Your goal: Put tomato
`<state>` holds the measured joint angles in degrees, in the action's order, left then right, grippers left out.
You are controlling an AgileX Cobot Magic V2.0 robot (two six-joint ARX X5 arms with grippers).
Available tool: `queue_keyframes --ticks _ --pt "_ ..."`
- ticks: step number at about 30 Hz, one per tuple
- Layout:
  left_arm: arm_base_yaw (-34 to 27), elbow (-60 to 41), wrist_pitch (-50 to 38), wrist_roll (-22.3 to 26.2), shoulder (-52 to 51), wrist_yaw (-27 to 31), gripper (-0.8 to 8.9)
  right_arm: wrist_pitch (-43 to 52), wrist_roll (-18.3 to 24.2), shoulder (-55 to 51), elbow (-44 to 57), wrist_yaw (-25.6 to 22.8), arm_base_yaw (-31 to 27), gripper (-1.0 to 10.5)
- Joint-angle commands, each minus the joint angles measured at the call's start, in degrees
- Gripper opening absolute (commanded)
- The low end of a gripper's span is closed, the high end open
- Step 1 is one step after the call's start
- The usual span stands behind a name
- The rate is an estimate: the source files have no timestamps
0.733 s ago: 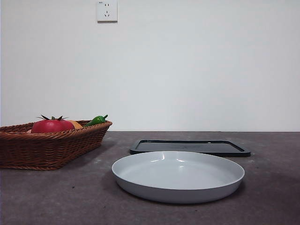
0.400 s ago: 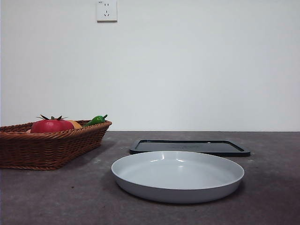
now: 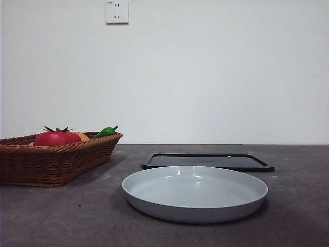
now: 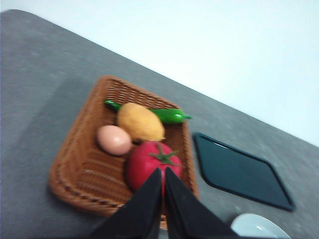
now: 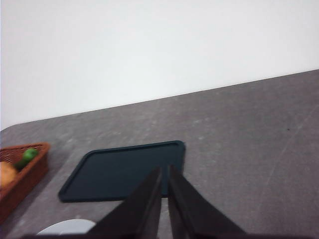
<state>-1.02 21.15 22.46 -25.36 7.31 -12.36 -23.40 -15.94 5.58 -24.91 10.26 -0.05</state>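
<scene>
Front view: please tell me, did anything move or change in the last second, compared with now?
Nothing visibly changed. The tomato lies in the wicker basket beside the green pepper, and the grey plate and black tray sit where they were. No arm has entered the front view.
</scene>
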Motion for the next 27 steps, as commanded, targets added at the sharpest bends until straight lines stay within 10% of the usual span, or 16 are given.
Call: queue_keyframes --ticks 1,14,27 --pt "-0.2 5.7 2.3 4.3 3.7 -2.2 0.09 -2.4 2.3 3.1 -4.9 1.8 -0.1 0.1" --pt "0.0 25.3 16.5 16.4 24.3 -17.3 0.09 -17.2 7.9 23.4 -24.9 16.8 1.6 0.1" --pt "3.8 32.8 26.4 23.5 31.9 -19.6 0.09 -30.6 14.7 36.1 -33.4 18.9 11.1 0.1"
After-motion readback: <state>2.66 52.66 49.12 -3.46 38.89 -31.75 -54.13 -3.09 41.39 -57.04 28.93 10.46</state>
